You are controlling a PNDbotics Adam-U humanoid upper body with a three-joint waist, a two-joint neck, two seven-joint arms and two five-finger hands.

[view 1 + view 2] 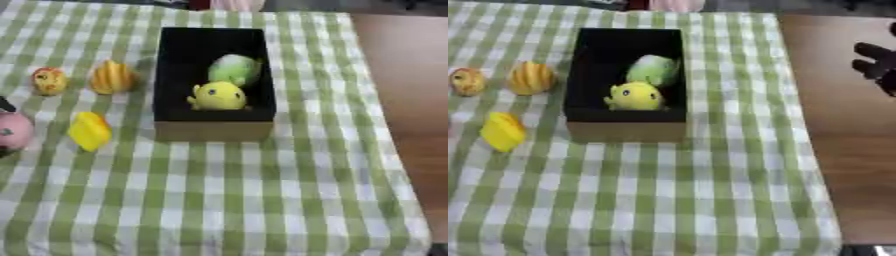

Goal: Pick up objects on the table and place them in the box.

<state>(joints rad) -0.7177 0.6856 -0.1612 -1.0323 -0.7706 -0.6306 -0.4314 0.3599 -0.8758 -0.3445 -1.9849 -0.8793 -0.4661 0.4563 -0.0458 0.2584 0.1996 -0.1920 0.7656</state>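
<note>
Left eye view: a table covered with a green-and-white checked cloth (219,200) carries an open box (213,127) with a black inside and a brown front wall, standing toward the far edge, about midway across. In the box lie two things: a yellow round toy (218,96) with small dark eyes, near the front wall, and a pale green round thing (234,69) just behind it, the two touching or nearly so. Left of the box, on the cloth, sit an orange-yellow ridged thing (113,77) (pumpkin-like in shape) and, further toward the left edge, a small orange-and-yellow thing (49,81). Nearer the front, a plain yellow block-like thing (90,131) lies tilted, apart from the box's front left corner. At the very left edge a pink round thing (13,131) shows, with something dark just above it; whether that is the left hand I cannot tell, nor how its fingers stand.

Right eye view: the same layout, shifted left. Beyond the cloth's right edge lies the bare brown tabletop (842,150), and over it, at the picture's right edge, the right hand (875,65) shows as dark fingers, apart and holding nothing, well apart from the box and all the things.
</note>
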